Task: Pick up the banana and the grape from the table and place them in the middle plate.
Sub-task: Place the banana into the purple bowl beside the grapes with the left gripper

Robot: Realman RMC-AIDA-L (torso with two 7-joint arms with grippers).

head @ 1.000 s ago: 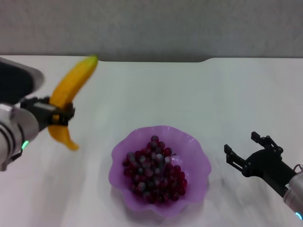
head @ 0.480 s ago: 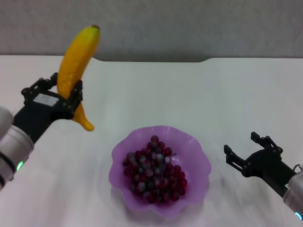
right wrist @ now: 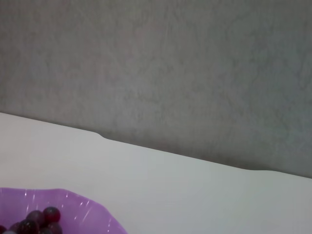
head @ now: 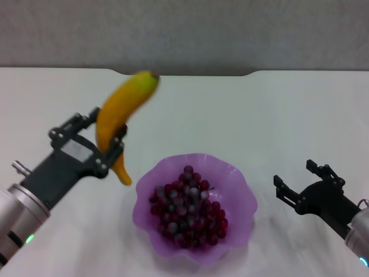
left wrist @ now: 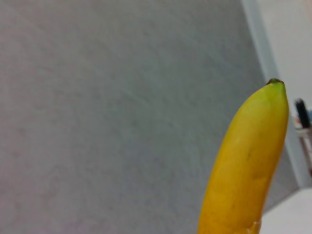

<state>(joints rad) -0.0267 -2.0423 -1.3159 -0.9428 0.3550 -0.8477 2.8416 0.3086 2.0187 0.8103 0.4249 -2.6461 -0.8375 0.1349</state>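
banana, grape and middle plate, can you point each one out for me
banana (head: 118,109), head view, on the yellow body above the left hand's grip
grape (head: 187,206), head view, on the middle of the bunch lying in the plate
middle plate (head: 239,183), head view, on the bare purple wall by its right rim

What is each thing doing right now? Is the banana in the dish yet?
banana: not yet, held up in the air, tilted, left of the plate.
grapes: lying in the plate.
plate: on the table, holding only the grapes.
left end effector: shut on the banana.
right end effector: open, empty, right of the plate.
table: white, the plate sits on it.
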